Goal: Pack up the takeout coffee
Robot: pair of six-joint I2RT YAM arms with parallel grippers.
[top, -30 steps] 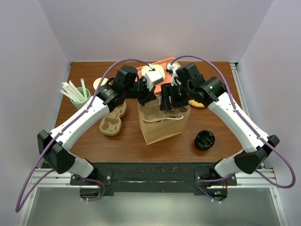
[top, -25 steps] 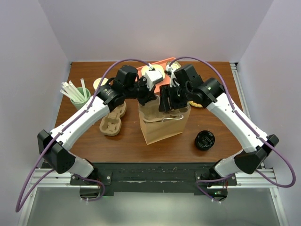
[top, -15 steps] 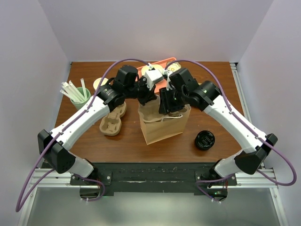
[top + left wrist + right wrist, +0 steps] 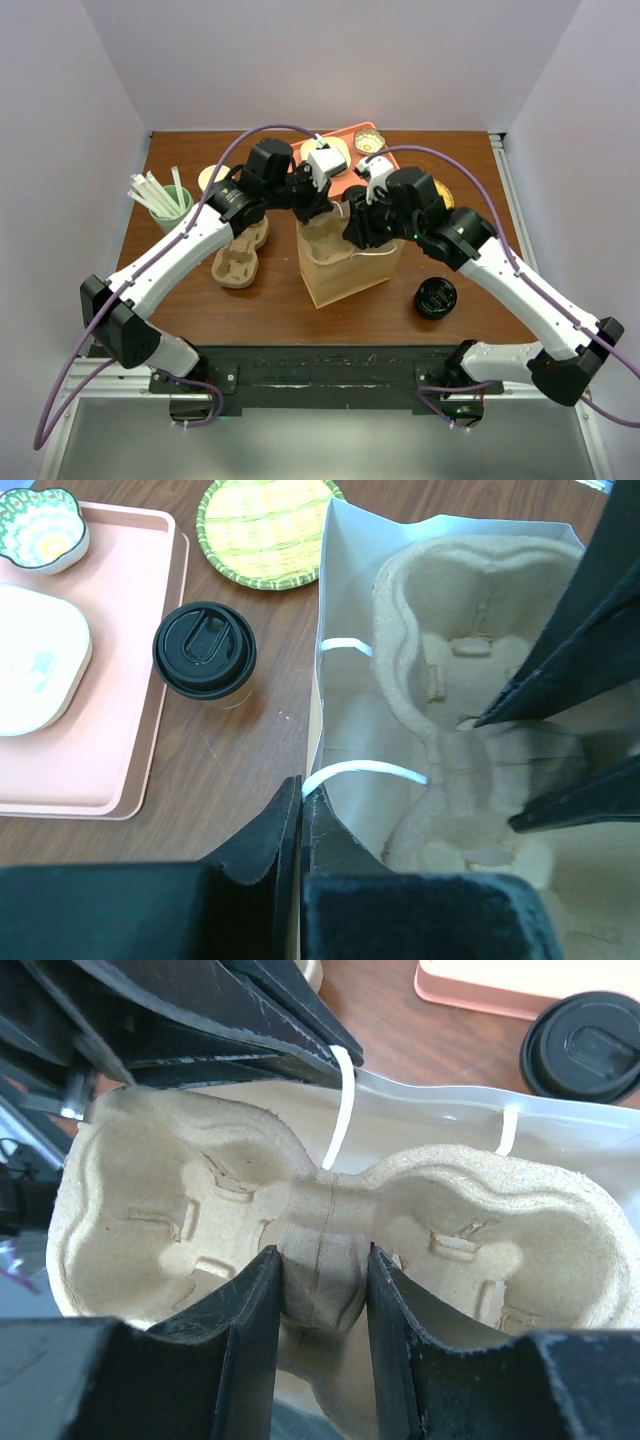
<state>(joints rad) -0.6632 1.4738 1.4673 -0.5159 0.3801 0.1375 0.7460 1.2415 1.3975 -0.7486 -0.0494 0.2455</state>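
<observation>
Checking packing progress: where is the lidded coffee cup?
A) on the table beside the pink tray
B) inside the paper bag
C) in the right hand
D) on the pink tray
A: the takeout coffee stands on the table between the pink tray and the paper bag.

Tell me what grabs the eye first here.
Both arms meet over the bag at the centre: the left pincer is shut on its rim, the right pincer clamps the waist of a pulp carrier inside it. The lidded coffee stands outside, on the table between bag and pink tray.
</observation>
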